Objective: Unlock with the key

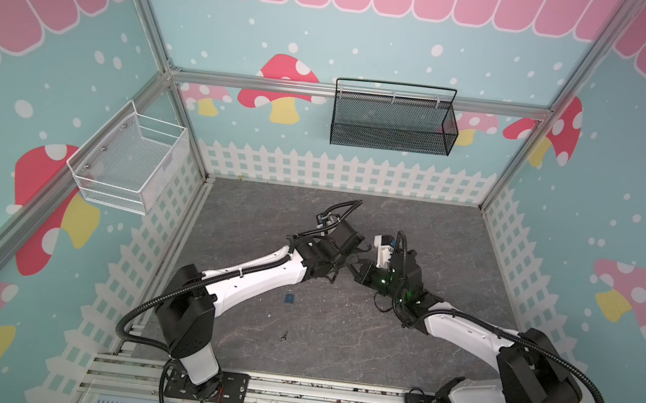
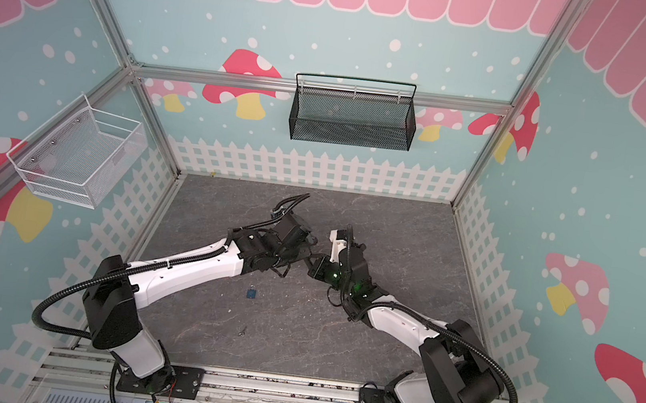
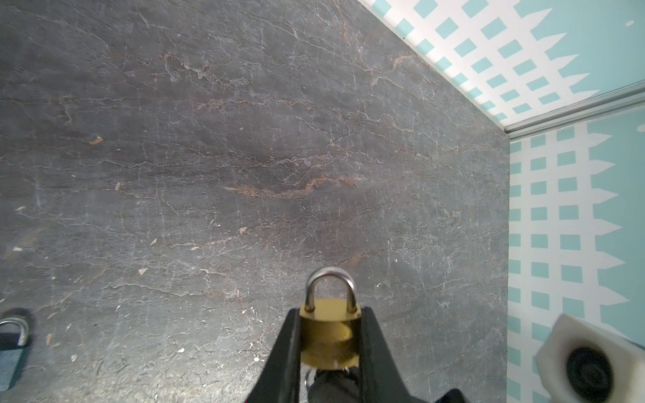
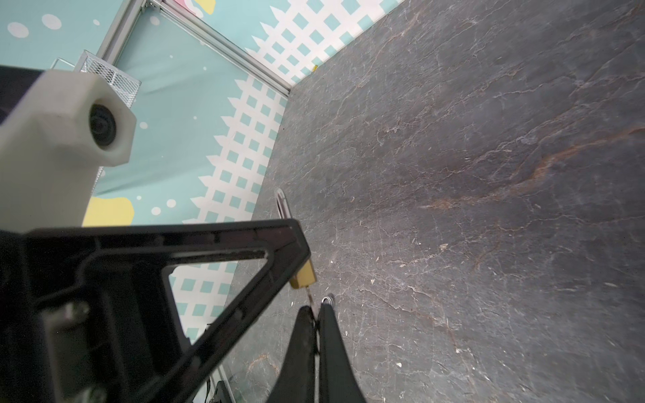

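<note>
Two grippers are meeting over the middle of the grey stone-look table point(image 1: 338, 338), centre frame in both top views. The left gripper point(image 3: 330, 314) is clamping a small brass padlock point(image 3: 328, 340) across its body at the lower centre of the left wrist view. The steel shackle point(image 3: 310, 295) is poking clear past the fingertips with both legs seated, so it is looking locked. The right gripper point(image 4: 316, 310) is pressed together low in the right wrist view, pinching the key point(image 4: 310, 295) by its head. The thin blade is touching the padlock's bottom end, though how deep it is sitting I cannot tell. That padlock is looking dense, rigid and smooth-sided, so I am expecting it to want to twist in the clamp once the key starts turning. A grip across the body, as it has now, is leaving both keyway and shackle free. The key is looking slight and stiff, likely to slip or bend if it is turned off-axis. A blue padlock point(image 1: 289, 299) is lying loose on the table, lower centre of a top view, well apart from the action. Containers now: the white wire basket point(image 1: 129, 162) at the left and the black mesh basket point(image 1: 392, 135) at the upper centre are showing nothing inside.
</note>
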`<action>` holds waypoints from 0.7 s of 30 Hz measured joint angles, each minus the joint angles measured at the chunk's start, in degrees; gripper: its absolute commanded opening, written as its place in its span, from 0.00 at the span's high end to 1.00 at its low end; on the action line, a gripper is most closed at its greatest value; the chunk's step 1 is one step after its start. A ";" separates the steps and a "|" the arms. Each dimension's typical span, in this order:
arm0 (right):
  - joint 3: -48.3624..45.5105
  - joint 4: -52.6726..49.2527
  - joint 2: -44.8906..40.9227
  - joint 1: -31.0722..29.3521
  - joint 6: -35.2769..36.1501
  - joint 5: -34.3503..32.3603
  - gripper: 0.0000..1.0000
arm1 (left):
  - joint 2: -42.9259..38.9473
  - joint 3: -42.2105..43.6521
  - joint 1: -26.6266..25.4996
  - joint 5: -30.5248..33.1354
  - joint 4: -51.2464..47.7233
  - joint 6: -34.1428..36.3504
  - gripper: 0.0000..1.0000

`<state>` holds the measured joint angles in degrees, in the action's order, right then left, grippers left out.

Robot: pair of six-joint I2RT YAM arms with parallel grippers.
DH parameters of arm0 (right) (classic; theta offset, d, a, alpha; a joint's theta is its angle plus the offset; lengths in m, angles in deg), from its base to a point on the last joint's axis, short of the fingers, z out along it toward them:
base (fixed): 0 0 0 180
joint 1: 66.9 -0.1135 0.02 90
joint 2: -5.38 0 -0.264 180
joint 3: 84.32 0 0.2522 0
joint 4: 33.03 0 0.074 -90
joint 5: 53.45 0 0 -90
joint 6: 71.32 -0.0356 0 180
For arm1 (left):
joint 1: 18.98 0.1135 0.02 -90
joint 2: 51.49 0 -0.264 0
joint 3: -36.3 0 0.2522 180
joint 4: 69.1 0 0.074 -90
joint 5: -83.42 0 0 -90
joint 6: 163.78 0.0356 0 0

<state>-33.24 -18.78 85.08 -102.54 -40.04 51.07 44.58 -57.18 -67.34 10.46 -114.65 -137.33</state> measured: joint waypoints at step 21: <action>-0.07 0.24 -1.03 -0.15 -1.07 -0.17 1.00 | -0.52 -0.46 -0.11 0.55 -0.15 -0.07 1.00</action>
<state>-33.30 -18.54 84.06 -102.69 -41.11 50.90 44.06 -57.64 -67.45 11.01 -114.80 -137.40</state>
